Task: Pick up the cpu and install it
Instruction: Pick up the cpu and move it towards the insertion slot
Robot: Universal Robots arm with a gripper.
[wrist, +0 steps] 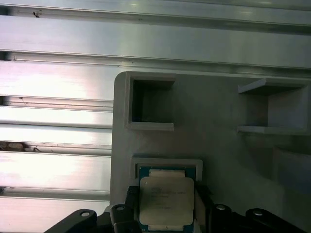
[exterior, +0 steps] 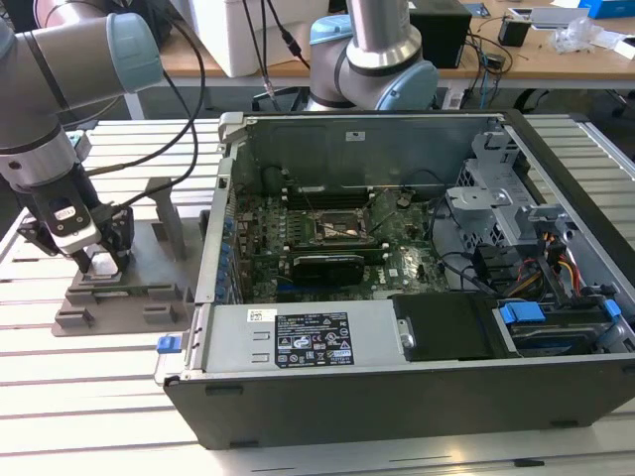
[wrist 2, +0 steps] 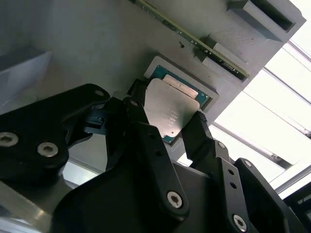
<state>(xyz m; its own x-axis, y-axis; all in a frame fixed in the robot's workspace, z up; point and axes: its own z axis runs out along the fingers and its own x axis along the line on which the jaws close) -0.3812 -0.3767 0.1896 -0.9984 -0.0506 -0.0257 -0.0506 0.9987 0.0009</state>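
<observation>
Grey tray [exterior: 159, 313]: directly under the gripper [exterior: 99, 260], at the exterior view's left. Its shallow pocket [wrist: 167, 162] keeps the cpu square for a pinch from the sides.
Gripper: low over the tray, fingers [wrist 2: 146, 124] closed against two opposite edges of the cpu; I judge this a grip.
Cpu [wrist 2: 171, 109]: between the fingertips, metal face up, low in the pocket. Cannot tell whether it has cleared the pocket floor.
Case [exterior: 397, 387]: well apart from the gripper, toward the exterior view's right, its side open so the inside can be reached from above.
Socket [exterior: 332, 226]: inside the case, far from the gripper; install judged not yet done.
Views: the exterior view gives the tray-to-case layout; both wrist views give the finger contact on the cpu [wrist: 166, 201].
</observation>
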